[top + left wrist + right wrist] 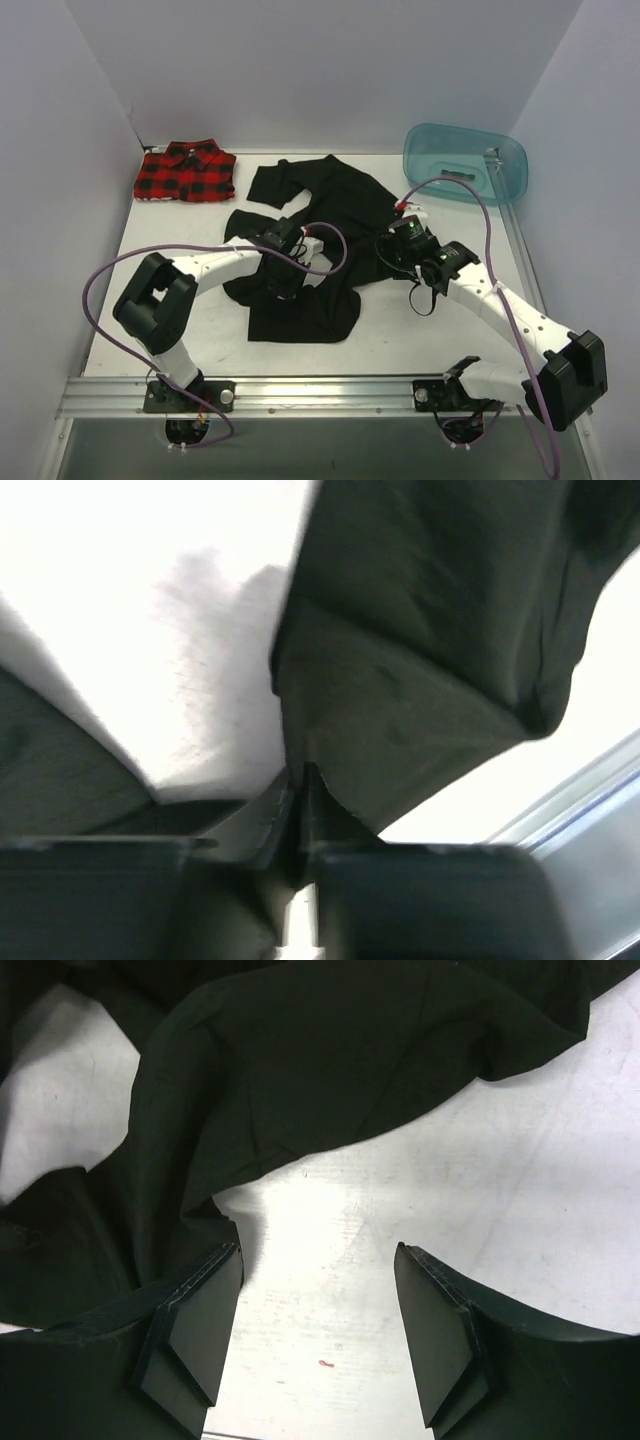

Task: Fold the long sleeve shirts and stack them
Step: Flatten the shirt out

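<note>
Clamps the left gripper (298, 785) on a fold of the black shirt (320, 200), crumpled left of the teal tub (450, 160). Holds the right gripper (318, 1250) spread over bench (400, 330) at that shirt's tub-side edge. Shows plaid shirt (187, 172) folded farther left.

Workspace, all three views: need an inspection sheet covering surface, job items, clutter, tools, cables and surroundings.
Surface: white table, bare where no cloth lies; metal rail along the near edge.
Job's things: black shirt spread mid-table, crumpled, not folded; plaid shirt folded at the far left corner, apart from it.
Clutter: teal tub at the far right corner; tiny red speck on the table.
Grippers: left tool shut on a fold of the black shirt; right tool open over bare table at the shirt's edge, holding nothing.
Cables: purple cables loop off both arms, one arcing over the black shirt.
Surroundings: plain walls on three sides.
</note>
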`<state>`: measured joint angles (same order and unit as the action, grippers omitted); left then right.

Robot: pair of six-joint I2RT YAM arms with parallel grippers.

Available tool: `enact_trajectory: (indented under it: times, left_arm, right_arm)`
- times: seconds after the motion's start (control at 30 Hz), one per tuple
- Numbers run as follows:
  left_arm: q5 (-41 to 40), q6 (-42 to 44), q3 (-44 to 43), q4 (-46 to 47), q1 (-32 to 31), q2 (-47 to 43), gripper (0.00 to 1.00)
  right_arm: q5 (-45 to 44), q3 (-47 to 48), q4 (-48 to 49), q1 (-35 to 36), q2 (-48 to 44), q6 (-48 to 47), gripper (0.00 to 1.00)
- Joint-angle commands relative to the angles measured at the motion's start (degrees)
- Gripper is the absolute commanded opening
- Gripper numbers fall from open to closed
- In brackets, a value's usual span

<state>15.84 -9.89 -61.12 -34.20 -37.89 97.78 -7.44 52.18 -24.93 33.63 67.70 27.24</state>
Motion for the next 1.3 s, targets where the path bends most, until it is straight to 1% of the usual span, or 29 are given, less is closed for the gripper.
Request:
enact_trajectory:
  times: [0.0, 0.03, 0.13, 0.17, 0.2, 0.23, 0.27, 0.33, 0.37, 0.4, 0.47, 0.5, 0.53, 0.63, 0.7, 0.73, 0.77, 0.8, 0.83, 0.87, 0.9, 1.0, 1.03, 1.07, 1.1, 1.13, 1.17, 1.27]
  left_arm:
    - [3.24, 1.54, -1.11, -2.36, -0.78, -4.24, 0.05]
    - [2.45, 1.71, -1.02, -2.89, -1.04, -5.65, 0.0]
    - [-1.41, 3.91, -1.98, -5.7, -1.22, -12.42, 0.0]
    - [-4.55, 4.52, -3.46, -6.32, -1.14, -14.18, 0.0]
    - [-6.41, 6.01, -4.35, -7.8, -1.22, -17.33, 0.0]
    - [-8.26, 7.07, -5.4, -8.51, -1.14, -18.57, 0.0]
    - [-12.02, 8.12, -7.76, -9.39, -1.13, -19.63, 0.0]
    - [-16.17, 11.1, -10.32, -11.06, -1.05, -21.92, 0.0]
    - [-20.62, 11.9, -11.55, -11.59, -1.13, -22.36, 0.0]
    - [-22.5, 13.39, -14.43, -12.38, -1.05, -23.24, 0.0]
    - [-25.23, 14.98, -16.91, -13.17, -1.31, -24.64, 0.0]
    - [-25.07, 16.38, -18.32, -13.26, -1.48, -26.83, 0.0]
    - [-24.8, 17.0, -18.59, -13.18, -1.75, -28.42, 0.0]
    - [-20.42, 19.64, -17.81, -13.09, -3.94, -35.09, 0.0]
    - [-14.02, 20.08, -16.14, -13.27, -6.04, -40.0, 0.0]
    - [-11.03, 19.91, -13.78, -13.44, -6.67, -41.6, 0.0]
    - [-4.91, 19.65, -12.28, -13.44, -7.19, -43.01, 0.0]
    - [-2.41, 18.51, -10.96, -13.27, -8.42, -44.85, 0.0]
    - [-0.04, 17.89, -9.56, -13.27, -9.13, -45.48, 0.0]
    - [4.42, 16.93, -6.76, -13.18, -10.0, -45.74, 0.0]
    - [6.38, 15.27, -5.34, -12.83, -11.4, -45.92, 0.01]
    - [10.09, 13.33, -0.76, -12.39, -19.57, -45.31, 0.09]
    - [10.01, 12.88, 0.12, -12.13, -21.85, -45.22, 0.15]
    - [10.0, 12.62, 1.17, -11.95, -26.4, -45.22, 0.2]
    - [10.0, 11.83, 1.53, -11.25, -28.36, -45.13, 0.22]
    - [9.74, 11.39, 1.88, -10.9, -30.38, -45.13, 0.28]
    - [9.74, 11.04, 2.23, -10.46, -33.36, -44.87, 0.31]
    - [11.06, 10.77, 3.64, -8.61, -38.12, -42.68, 0.37]
  right_arm:
    - [-0.47, 2.48, 2.25, -1.46, 2.51, 2.28, 0.63]
    - [-0.73, 3.09, 3.12, -1.72, 4.26, 2.63, 0.63]
    - [-0.99, 5.99, 5.05, -2.78, 7.52, 3.6, 0.61]
    - [-1.52, 6.7, 5.33, -2.95, 8.32, 3.95, 0.61]
    - [-1.87, 7.83, 5.5, -3.04, 9.11, 4.13, 0.61]
    - [-1.87, 8.28, 6.11, -3.04, 10.16, 4.31, 0.61]
    - [-2.14, 8.46, 6.21, -3.21, 10.43, 4.66, 0.6]
    - [-2.23, 8.38, 7.08, -3.57, 10.7, 5.36, 0.6]
    - [-2.23, 8.2, 7.43, -3.57, 10.52, 5.54, 0.6]
    - [-2.23, 8.11, 7.61, -3.66, 10.43, 5.63, 0.6]
    - [-2.4, 7.58, 7.88, -3.83, 9.56, 5.54, 0.59]
    - [-2.58, 7.32, 7.88, -3.83, 9.12, 5.54, 0.59]
    - [-3.19, 6.97, 7.96, -3.92, 8.07, 5.36, 0.59]
    - [-4.16, 5.39, 8.49, -4.27, 5.7, 5.45, 0.59]
    - [-4.68, 3.81, 8.84, -4.53, 4.46, 5.54, 0.59]
    - [-5.03, 3.37, 9.19, -4.62, 3.24, 5.63, 0.59]
    - [-5.3, 2.75, 9.37, -4.88, 2.62, 5.71, 0.59]
    - [-5.56, 1.7, 9.55, -4.97, 2.09, 5.98, 0.59]
    - [-5.83, 1.0, 9.72, -5.24, 0.87, 5.98, 0.59]
    - [-6.09, 0.56, 9.98, -5.33, 0.16, 6.15, 0.59]
    - [-6.35, 0.2, 10.07, -5.5, -0.46, 6.24, 0.59]
    - [-6.97, -1.2, 10.25, -5.68, -2.66, 5.54, 0.59]
    - [-6.97, -1.73, 10.25, -5.76, -3.45, 5.28, 0.59]
    - [-7.23, -2.0, 10.16, -5.68, -3.89, 5.1, 0.59]
    - [-7.41, -2.35, 10.16, -5.85, -4.33, 5.01, 0.59]
    - [-7.59, -3.05, 10.25, -5.94, -5.2, 4.66, 0.59]
    - [-7.67, -3.4, 10.25, -6.12, -5.56, 4.75, 0.59]
    - [-6.45, -3.93, 10.25, -6.29, -5.57, 4.05, 0.59]
